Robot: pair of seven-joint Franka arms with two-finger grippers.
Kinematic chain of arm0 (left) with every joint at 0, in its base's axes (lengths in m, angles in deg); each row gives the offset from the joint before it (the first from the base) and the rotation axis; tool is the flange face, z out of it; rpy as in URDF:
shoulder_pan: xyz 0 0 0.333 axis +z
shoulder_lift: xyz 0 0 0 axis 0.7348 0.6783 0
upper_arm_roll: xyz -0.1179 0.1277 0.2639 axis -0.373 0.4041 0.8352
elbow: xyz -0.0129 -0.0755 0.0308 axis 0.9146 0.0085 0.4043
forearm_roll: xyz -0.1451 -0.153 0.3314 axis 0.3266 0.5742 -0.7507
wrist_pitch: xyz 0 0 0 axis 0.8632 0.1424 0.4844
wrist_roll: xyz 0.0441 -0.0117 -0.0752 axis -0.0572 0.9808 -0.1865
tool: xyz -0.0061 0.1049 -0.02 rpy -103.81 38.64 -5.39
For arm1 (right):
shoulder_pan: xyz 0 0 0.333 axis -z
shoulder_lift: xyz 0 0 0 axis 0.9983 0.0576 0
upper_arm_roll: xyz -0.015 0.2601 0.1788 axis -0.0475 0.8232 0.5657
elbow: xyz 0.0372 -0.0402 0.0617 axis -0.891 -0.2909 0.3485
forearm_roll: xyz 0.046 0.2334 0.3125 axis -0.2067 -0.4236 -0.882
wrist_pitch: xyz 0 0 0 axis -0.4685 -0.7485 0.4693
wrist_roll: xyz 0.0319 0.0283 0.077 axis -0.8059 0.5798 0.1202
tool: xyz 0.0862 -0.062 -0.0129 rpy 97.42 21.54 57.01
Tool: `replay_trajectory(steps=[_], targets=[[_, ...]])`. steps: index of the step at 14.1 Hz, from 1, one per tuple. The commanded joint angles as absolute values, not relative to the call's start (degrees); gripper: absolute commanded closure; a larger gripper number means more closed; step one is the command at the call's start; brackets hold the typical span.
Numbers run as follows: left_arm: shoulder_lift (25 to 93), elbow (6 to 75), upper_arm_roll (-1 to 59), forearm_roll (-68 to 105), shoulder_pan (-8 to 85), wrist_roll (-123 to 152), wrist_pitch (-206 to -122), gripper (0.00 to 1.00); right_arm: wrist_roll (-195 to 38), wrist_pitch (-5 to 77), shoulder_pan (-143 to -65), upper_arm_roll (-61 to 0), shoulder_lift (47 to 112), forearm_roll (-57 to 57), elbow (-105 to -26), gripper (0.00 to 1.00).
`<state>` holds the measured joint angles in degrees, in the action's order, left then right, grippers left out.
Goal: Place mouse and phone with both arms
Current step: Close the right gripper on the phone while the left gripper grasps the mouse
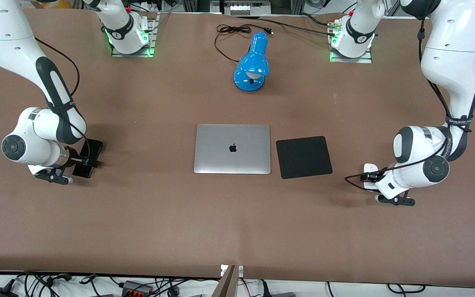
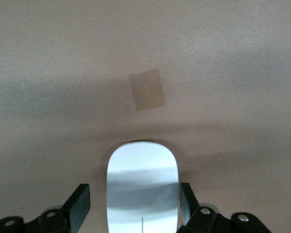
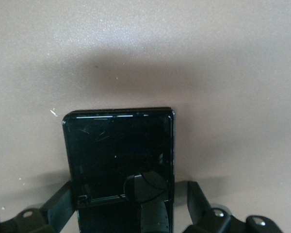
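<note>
Though plain silver, laptop [image 1: 212, 152] (Apple logo [image 1: 233, 147])

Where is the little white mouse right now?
The mouse lies on the table toward the left arm's end, beside the black mat. The left gripper is down around it, one finger on each side.

A brown table [image 1: 138, 231] fills the view, cables [image 1: 97, 284] along its near edge.

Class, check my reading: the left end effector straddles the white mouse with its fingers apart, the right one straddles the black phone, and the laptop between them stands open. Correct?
One slip: the laptop is closed, lid down, as the front view shows. The left end effector does straddle the mouse and the right end effector the phone.
</note>
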<state>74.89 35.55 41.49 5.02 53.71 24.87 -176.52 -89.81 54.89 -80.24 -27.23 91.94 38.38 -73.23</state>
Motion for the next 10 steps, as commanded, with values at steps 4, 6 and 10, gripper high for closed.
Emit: replay_trajectory(steps=[4,6,10], targets=[[75.7,34.2,41.1,4.1,54.1,25.7,-176.4,0.54,-90.2,55.2,-80.1,-26.8,92.2,38.9,-73.3,0.47],[75.2,33.7,40.5,4.2,53.6,24.5,-175.7,0.60,-89.7,55.0,-80.1,-26.5,91.7,39.0,-73.2,0.65],[73.2,33.1,37.2,5.0,52.6,21.5,-172.9,0.66,-89.2,44.5,-81.1,-23.9,88.1,38.8,-68.6,0.69]])
